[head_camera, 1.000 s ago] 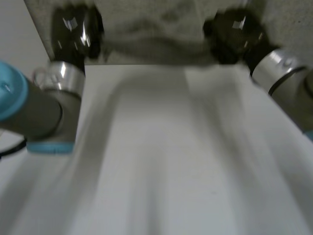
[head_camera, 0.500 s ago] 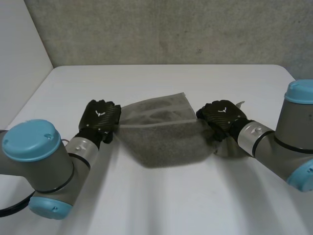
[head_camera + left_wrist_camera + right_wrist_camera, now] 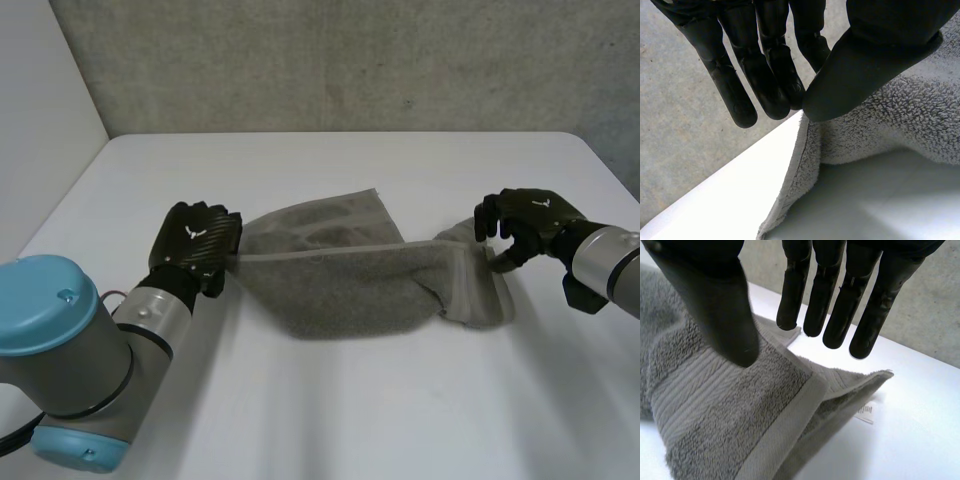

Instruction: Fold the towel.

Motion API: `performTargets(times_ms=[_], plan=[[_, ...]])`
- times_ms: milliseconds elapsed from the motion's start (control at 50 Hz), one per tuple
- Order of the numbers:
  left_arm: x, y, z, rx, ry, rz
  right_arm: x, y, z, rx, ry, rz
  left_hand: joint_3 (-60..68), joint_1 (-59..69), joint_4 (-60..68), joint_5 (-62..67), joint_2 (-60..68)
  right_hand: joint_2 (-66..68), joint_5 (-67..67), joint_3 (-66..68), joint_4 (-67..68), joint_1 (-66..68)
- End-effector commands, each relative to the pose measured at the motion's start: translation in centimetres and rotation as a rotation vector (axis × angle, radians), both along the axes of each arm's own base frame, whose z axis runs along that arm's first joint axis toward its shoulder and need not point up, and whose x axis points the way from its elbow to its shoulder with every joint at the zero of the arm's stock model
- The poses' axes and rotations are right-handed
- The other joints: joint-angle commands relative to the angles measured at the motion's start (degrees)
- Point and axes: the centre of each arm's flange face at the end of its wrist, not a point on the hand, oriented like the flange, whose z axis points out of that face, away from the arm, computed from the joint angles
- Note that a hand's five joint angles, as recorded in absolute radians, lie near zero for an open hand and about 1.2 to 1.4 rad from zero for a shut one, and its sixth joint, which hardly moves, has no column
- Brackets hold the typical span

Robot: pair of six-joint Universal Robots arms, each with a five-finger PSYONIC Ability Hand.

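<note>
Pinches towel, at the table middle, by its left edge with left hand; holds right hand spread, empty, beside the right end. Seems early in folding; next calls for grasping that end.

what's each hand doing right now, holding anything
Left hand: shut, pinching the towel at its edge.
Right hand: open, fingers straight over the towel, holding nothing.

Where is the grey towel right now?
In the head view the towel lies in the middle of the white table, stretched between the hands: the left hand pinches its left edge, and the right hand is open just beside its right end.
</note>
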Motion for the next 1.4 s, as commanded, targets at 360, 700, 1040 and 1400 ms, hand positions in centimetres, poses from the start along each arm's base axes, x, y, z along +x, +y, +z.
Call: performTargets(times_ms=[360, 700, 1040, 1400], plan=[[0.1, 0.3, -0.2, 0.007, -0.004, -0.001, 0.7, -3.0, -1.9, 0.07, -0.029, 0.04, 10.29, 13.05, 10.19, 10.81, 10.27, -21.44, -21.24, -21.09, -21.03, -21.13], [0.2, 0.1, -0.4, 0.011, -0.005, 0.003, 2.2, -2.6, -3.9, 0.151, -0.019, 0.086, 10.29, 13.05, 10.19, 10.81, 10.27, -15.15, -14.96, -14.8, -14.74, -14.84], [0.2, -0.2, -0.5, 0.008, -0.004, 0.008, 2.6, -1.6, -3.6, 0.16, -0.02, 0.099, 10.29, 13.05, 10.19, 10.81, 10.27, 27.15, 27.34, 27.5, 27.56, 27.46], [-1.4, -1.6, -3.0, 0.023, -0.004, -0.117, -3.2, 2.8, 2.3, -0.082, -0.032, -0.05, -23.98, -21.23, -24.09, -23.46, -24.01, 27.15, 27.34, 27.5, 27.56, 27.46]])
